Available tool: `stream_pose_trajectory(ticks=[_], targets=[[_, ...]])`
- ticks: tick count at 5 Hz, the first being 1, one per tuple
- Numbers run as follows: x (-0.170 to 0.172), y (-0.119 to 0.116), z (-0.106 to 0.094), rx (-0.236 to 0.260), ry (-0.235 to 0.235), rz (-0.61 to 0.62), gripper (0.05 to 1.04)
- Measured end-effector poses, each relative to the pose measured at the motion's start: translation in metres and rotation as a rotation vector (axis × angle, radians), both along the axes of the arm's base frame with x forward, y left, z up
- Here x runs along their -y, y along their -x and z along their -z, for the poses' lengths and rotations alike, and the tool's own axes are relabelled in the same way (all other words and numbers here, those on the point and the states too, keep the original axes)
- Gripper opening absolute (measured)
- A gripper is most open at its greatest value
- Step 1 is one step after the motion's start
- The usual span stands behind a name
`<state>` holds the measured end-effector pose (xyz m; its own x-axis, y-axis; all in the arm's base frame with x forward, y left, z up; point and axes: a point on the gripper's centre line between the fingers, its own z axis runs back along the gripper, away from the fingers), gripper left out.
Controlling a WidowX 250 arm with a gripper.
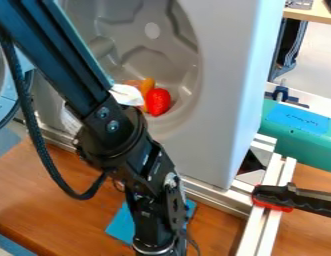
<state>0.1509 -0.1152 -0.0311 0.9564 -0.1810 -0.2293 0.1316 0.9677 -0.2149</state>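
One black robot arm (107, 117) slants from the upper left of the frame to the lower centre, its lower end at the bottom edge; whether the end effector is open, closed or gripping something, I cannot tell. On the brown table (54, 185) in the lower centre, a flat blue piece (121, 227) lies behind the arm's lower part, showing on both sides of it; it is the thing nearest the arm's end.

In the upper centre, a round grey hollow (181, 60) in a pale grey housing (224, 95) holds a red, strawberry-like item (157, 101); an orange item (147, 86) is just beside it, and a white item (127, 94) is close by at the arm's edge (what the white one is, I cannot tell). At the right, a teal object (308, 146) bears a blue label (298, 118) with dark writing; below it, a black clamp (298, 199) with a red pad (272, 205) sits on a pale metal frame (266, 227) in the lower right.
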Motion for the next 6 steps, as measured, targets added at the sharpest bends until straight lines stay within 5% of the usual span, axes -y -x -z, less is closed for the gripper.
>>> stream_pose_trajectory(ticks=[1,3,6], targets=[[0.006,-0.021,0.002,0.051,0.011,-0.024,1.000],[-0.005,-0.070,-0.001,0.179,-0.060,-0.077,1.000],[0.002,-0.095,-0.017,0.256,-0.039,-0.017,1.000]])
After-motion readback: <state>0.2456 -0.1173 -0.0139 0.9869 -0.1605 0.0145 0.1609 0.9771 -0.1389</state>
